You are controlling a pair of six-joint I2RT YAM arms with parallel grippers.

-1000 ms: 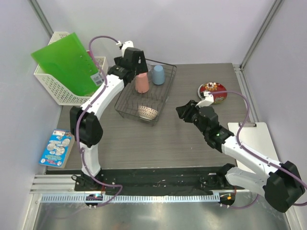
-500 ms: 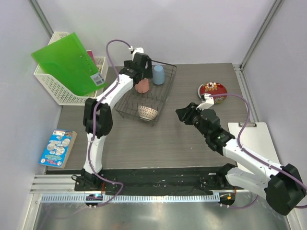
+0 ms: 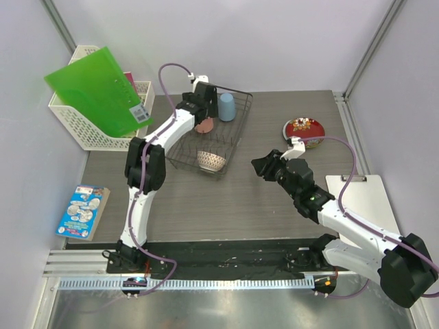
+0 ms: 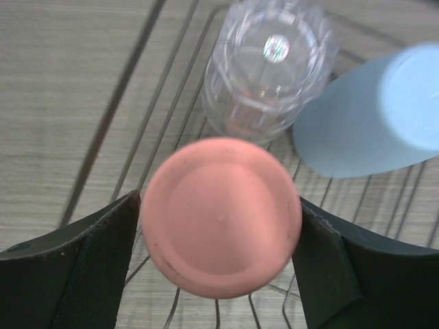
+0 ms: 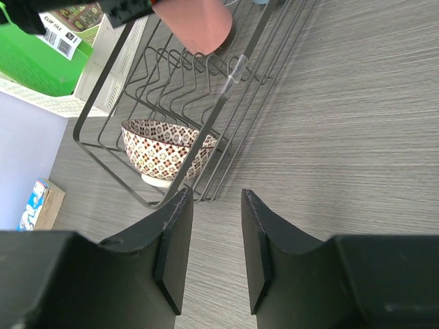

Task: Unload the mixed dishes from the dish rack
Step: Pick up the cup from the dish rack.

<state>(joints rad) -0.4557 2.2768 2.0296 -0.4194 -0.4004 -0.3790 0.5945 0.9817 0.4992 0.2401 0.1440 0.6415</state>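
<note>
**Item 1, pink plastic cup** [image 4: 221, 205]: upside down inside the black thin-wire dish rack [image 3: 239, 135].
- The left wrist view shows its round base between the left gripper [image 4: 219, 223] fingers, which stand wide apart and meet its outline on both sides. Actual pressure on the cup cannot be told.
- This view alone shows 1 clear glass tumbler [image 4: 267, 68] just behind the cup. The overhead view hides it under the arm.

**Item 2, light blue cup** [image 4: 370, 116]: upside down in the rack, beside the tumbler.

**Item 3, white bowl with reddish pattern** [image 5: 168, 151]: in the rack's near end, clearest in the right wrist view.

**Item 4, red patterned plate** [image 3: 304, 130]: on the grey wood-grain table [image 3: 206, 205], well right of the rack.

**Right gripper** [image 5: 215, 205]: narrow gap between its fingers, nothing held, near the rack's corner.

**Change:** 1 second earlier the left gripper hung higher over the pink cup, but now sits low around it. The right arm has barely shifted.

**Writing:** the white barcode label [image 5: 58, 31] on the green plastic folder [image 3: 96, 89] begins "CLIP"; the rest is too small to read.
</note>
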